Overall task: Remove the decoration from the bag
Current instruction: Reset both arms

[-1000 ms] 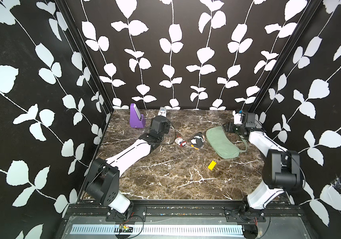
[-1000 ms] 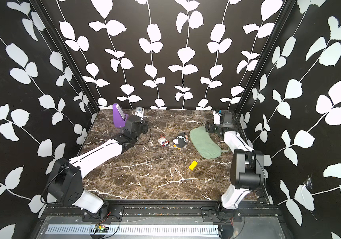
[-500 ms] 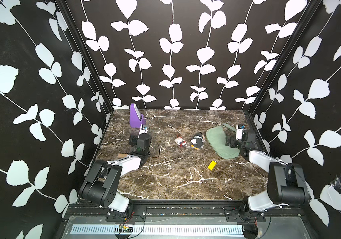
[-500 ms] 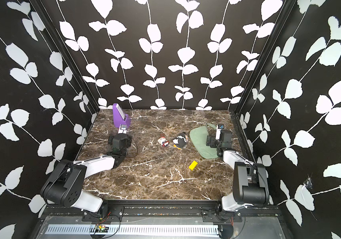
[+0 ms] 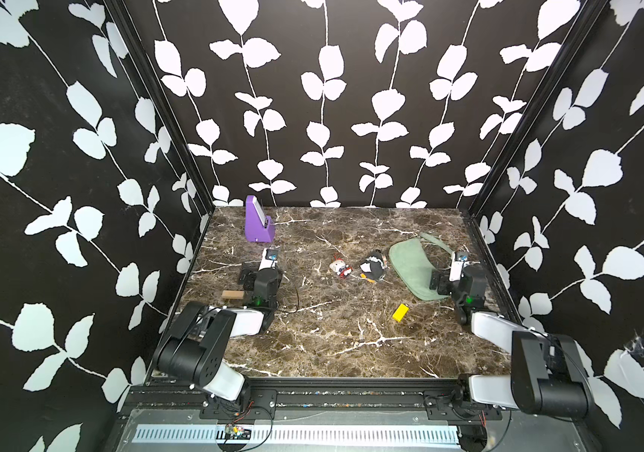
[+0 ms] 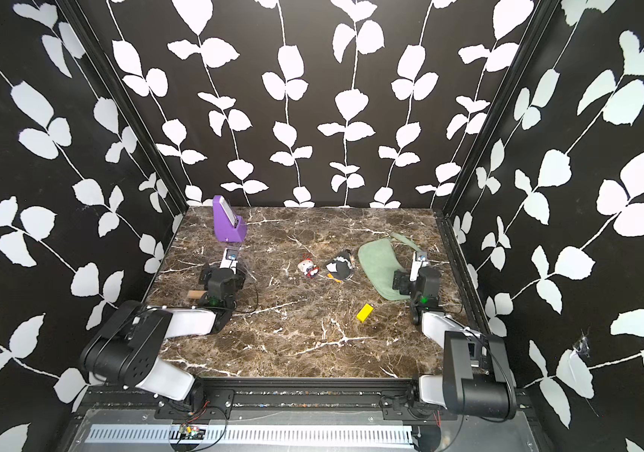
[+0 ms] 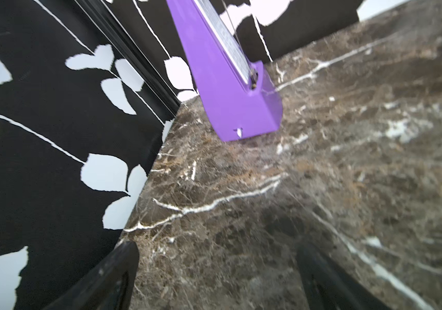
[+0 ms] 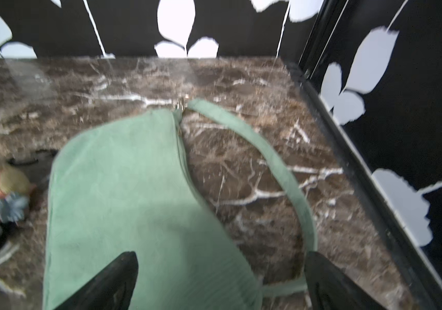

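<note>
The sage-green bag [image 5: 410, 262] [image 6: 379, 262] lies flat at the right of the marble table, its strap [image 8: 276, 166] looping out toward the right wall. A black-and-white plush decoration [image 5: 373, 267] [image 6: 339, 266] lies at the bag's left edge; I cannot tell whether it is attached. A white-and-red plush charm [image 5: 339, 269] lies further left, apart from the bag. My right gripper [image 5: 440, 282] [image 8: 219, 271] hangs open over the bag's near end, holding nothing. At the left of the table my left gripper [image 5: 252, 274] [image 7: 219, 268] is open over bare marble.
A purple stand [image 5: 257, 225] [image 7: 230, 94] rises at the back left, ahead of the left gripper. A yellow block [image 5: 400, 312] lies front of centre. A small wooden block [image 5: 232, 294] sits by the left arm. Patterned walls close in three sides.
Both arms have drawn back toward the front and folded low; the left left the charms, the right came from beyond the bag to its near end. Both jaws opened wider.
</note>
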Available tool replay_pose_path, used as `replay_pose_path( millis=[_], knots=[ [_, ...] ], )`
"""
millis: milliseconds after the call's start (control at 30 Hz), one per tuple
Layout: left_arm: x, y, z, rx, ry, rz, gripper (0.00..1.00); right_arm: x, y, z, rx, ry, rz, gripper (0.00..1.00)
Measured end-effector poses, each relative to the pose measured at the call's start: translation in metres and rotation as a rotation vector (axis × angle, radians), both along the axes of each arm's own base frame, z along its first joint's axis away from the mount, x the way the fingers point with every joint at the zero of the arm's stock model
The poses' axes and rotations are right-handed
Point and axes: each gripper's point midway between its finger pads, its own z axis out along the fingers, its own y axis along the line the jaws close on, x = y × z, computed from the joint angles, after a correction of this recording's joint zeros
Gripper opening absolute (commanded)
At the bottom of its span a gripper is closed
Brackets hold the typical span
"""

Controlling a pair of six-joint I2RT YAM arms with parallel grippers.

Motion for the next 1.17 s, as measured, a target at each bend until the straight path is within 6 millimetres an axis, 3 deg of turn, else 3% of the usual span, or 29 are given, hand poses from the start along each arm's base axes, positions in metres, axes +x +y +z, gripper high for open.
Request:
replay_pose_path(
  millis=[67, 333, 567, 700, 800, 1167],
  knots=[
    [-0.002, -0.001, -0.006, 0.003, 0.012, -0.014, 0.97, -0.002, 0.004, -0.009, 0.010, 0.000, 0.019, 0.99],
    [0.000, -0.002, 0.004, -0.031, -0.049, -0.048, 0.98, 0.011, 0.009, -0.023, 0.021, -0.038, 0.048, 0.99],
    [0.006, 0.014, 0.006, -0.136, -0.060, -0.091, 0.98, 0.019, 0.013, -0.012, 0.016, -0.073, 0.070, 0.99],
    [0.009, 0.022, -0.006, -0.207, -0.048, -0.125, 0.99, 0.019, 0.016, -0.012, 0.010, -0.070, 0.079, 0.99],
    [0.009, 0.021, -0.016, -0.241, -0.012, -0.143, 0.99, 0.019, 0.017, -0.013, 0.006, -0.066, 0.081, 0.98],
    [0.012, 0.017, -0.017, -0.289, -0.008, -0.153, 0.99, 0.021, 0.017, -0.011, -0.006, -0.068, 0.075, 0.99]
  ],
)
